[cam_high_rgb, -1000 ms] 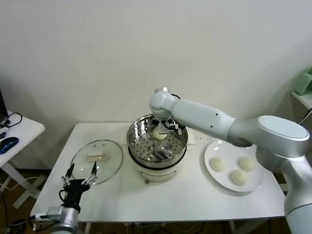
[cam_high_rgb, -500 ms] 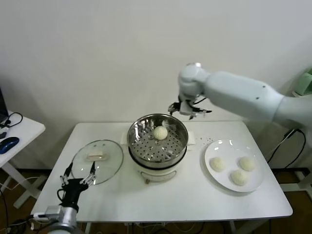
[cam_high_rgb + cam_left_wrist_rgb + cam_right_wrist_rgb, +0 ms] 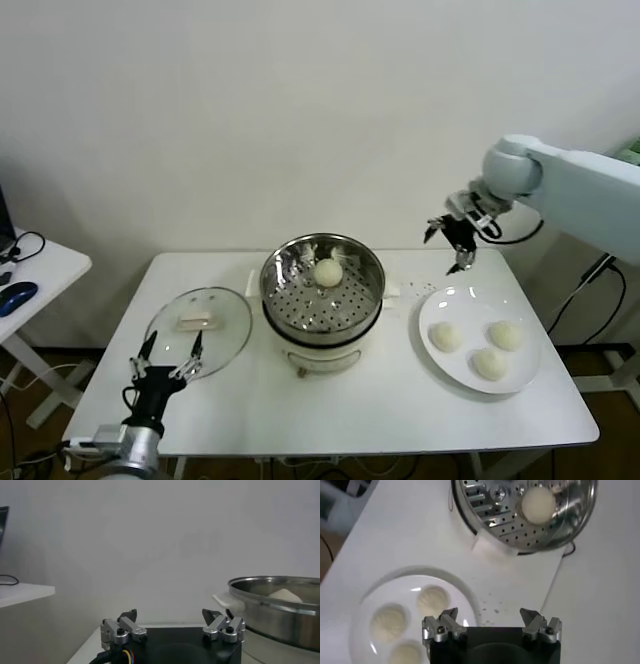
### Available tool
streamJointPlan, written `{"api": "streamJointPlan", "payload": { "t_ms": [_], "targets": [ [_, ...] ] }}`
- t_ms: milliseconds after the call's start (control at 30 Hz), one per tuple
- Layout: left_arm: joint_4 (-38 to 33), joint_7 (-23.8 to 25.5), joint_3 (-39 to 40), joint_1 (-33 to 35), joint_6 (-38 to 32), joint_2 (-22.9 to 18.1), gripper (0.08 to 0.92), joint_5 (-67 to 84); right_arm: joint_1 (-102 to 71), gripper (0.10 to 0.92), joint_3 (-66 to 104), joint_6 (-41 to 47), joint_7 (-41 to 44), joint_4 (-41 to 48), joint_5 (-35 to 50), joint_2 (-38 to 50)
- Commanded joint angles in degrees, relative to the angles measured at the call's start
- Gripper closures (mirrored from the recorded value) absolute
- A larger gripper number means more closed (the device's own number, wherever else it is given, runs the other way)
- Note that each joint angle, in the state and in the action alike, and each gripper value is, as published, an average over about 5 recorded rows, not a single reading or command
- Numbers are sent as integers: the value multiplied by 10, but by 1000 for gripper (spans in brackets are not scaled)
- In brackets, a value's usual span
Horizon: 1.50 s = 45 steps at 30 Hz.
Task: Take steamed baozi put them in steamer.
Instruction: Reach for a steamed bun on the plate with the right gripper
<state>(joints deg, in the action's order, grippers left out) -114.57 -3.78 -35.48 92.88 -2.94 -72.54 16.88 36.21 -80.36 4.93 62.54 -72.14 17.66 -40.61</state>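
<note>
One baozi (image 3: 328,271) sits in steamer (image 3: 322,290), centre of tabletop (image 3: 380,400); three baozi wait on plate (image 3: 440,305) at 3 o'clock. Right tool (image 3: 452,238) hovers above plate's far rim, jaws wide, empty. Left tool (image 3: 163,366) idle at 8 o'clock, wide. Risk: off-centre descent squashes a bun or nudges a neighbour.

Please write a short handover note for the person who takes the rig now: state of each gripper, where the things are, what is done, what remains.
Right gripper: open, empty, in the air above the far edge of the white plate.
Left gripper: open, empty, parked low at the table's front left, near the glass lid.
Steamer: mid-table, one baozi inside.
Done: one bun placed.
Left: three buns on the plate.
</note>
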Motion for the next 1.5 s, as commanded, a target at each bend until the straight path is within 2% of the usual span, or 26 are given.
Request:
{"api": "streamJointPlan", "payload": {
  "t_ms": [33, 233, 467, 1500],
  "targets": [
    [-1, 3, 2, 7, -6, 2, 177, -3, -93, 203, 11, 71, -20, 1, 39, 63],
    [0, -2, 0, 14, -5, -3, 177, -10, -178, 203, 69, 64, -36, 31, -29, 35],
    [3, -4, -4, 18, -5, -8, 177, -10, -225, 203, 94, 52, -36, 58, -69, 2],
    [16, 0, -11, 15, 0, -9, 177, -4, -287, 207, 159, 29, -44, 154, -104, -72]
  ]
}}
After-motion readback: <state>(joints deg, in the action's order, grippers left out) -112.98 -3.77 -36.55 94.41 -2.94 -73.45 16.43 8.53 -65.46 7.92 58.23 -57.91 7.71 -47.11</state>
